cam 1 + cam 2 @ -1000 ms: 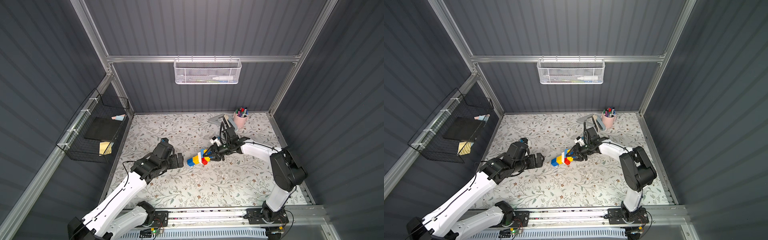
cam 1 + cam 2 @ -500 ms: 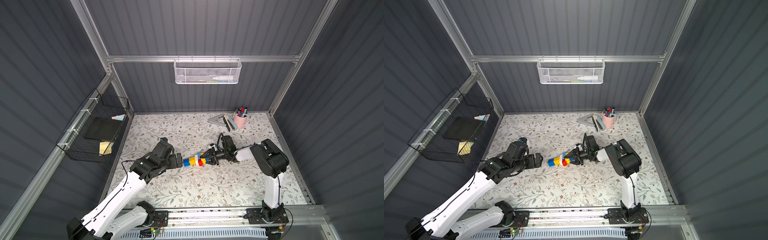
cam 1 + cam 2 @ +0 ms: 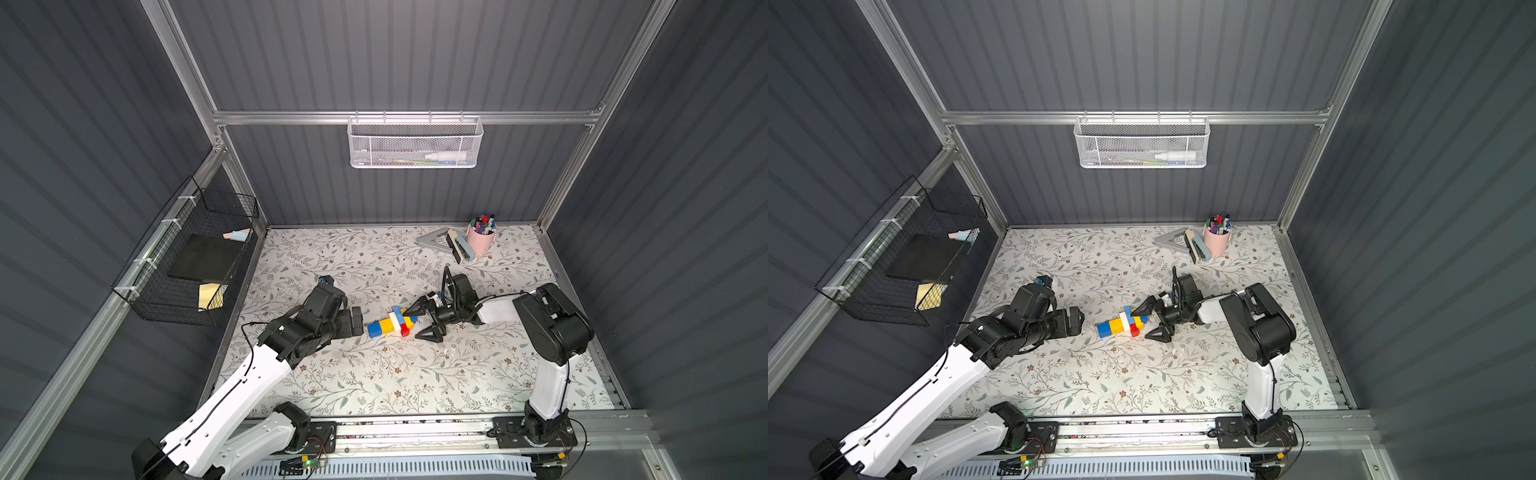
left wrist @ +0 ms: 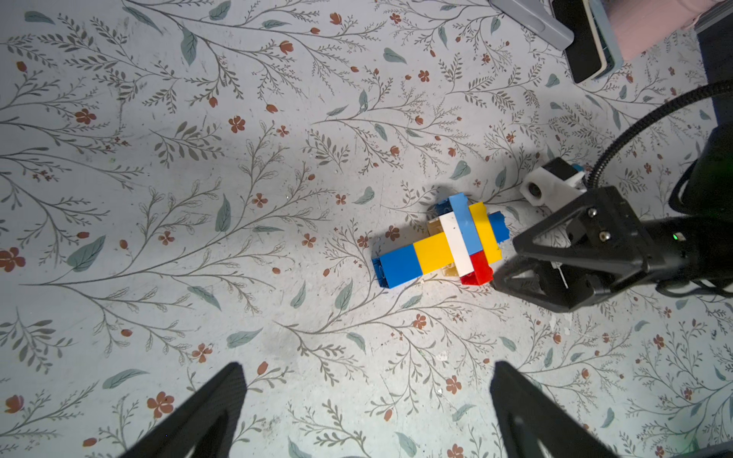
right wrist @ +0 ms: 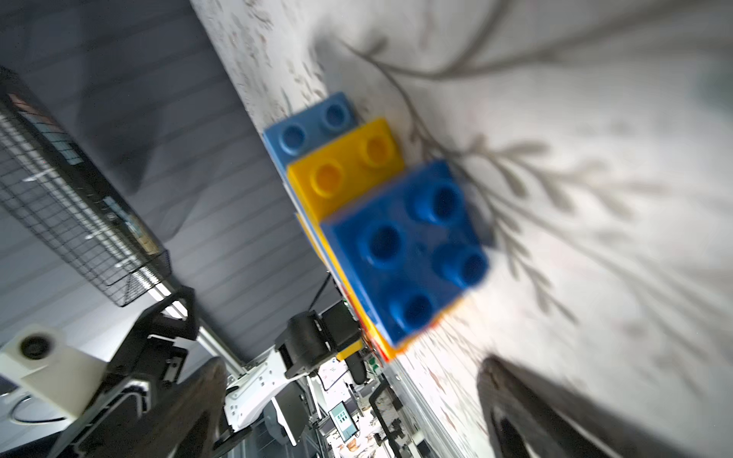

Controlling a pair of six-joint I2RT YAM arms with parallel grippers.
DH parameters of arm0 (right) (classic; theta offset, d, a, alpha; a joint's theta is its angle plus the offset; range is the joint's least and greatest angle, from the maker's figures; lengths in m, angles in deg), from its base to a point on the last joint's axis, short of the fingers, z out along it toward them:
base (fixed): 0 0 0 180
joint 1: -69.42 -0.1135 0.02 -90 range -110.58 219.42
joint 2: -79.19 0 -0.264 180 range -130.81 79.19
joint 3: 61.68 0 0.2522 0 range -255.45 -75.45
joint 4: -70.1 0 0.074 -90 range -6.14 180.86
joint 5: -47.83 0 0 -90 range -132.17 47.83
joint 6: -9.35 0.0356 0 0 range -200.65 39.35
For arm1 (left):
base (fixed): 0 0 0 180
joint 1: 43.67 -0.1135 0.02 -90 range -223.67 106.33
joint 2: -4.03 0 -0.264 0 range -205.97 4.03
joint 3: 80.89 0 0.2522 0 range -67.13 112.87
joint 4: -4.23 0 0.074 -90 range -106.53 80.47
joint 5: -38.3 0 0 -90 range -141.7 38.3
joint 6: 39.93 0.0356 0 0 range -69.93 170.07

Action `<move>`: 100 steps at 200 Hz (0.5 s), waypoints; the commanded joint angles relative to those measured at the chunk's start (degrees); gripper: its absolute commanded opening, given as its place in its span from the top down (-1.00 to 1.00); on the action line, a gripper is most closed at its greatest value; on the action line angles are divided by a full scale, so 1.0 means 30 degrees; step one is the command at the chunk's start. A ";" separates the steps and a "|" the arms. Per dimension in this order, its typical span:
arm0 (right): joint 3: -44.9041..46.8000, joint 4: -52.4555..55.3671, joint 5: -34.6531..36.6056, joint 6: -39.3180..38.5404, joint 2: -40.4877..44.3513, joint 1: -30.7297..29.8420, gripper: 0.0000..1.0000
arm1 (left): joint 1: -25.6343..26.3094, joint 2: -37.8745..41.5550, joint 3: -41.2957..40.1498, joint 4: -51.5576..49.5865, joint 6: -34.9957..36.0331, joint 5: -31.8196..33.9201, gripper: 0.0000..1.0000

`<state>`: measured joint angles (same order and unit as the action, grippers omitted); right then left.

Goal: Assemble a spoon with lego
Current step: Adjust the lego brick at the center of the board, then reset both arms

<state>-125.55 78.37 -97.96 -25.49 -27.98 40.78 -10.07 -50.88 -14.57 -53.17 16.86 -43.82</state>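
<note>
Left wrist view: spoon (image 4: 440,242) lies flat on worktop (image 4: 198,198). I read right gripper (image 4: 504,262) spread wide at its head, empty; left gripper (image 4: 367,364) wide, empty.

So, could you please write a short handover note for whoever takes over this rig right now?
Left gripper: open and empty, a little short of the handle end of the lego spoon.
Right gripper: open, holding nothing, jaws at the spoon's head end.
Position: the spoon lies flat on the floral table mat between the two grippers.
Done: all bricks look joined, and no loose ones are visible.
Left: probably only backing both arms away.
</note>
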 commanded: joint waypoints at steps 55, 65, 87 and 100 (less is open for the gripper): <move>0.0013 1.2754 1.7861 -0.7605 1.0376 0.0177 -0.97 | -0.1859 -0.1454 -0.2379 0.5328 0.0148 0.9762 -0.99; 0.0248 1.2741 2.1558 -0.8178 1.2011 0.0199 -0.97 | -0.2389 -0.1436 -0.2994 0.8310 0.1738 1.0714 -0.99; 0.2596 0.9472 2.7188 -1.1078 1.5180 0.0462 -0.97 | -0.2887 -0.0764 -0.6619 1.6651 0.6750 1.2696 -0.99; 0.5066 0.5456 2.8780 -1.3983 1.6860 0.0608 -0.97 | -0.3133 -0.0542 -0.9682 2.2279 0.9801 1.1934 -0.99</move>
<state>-120.28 106.34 -34.53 -51.96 16.89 41.83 -18.42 -53.88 -31.53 -18.28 27.96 -13.55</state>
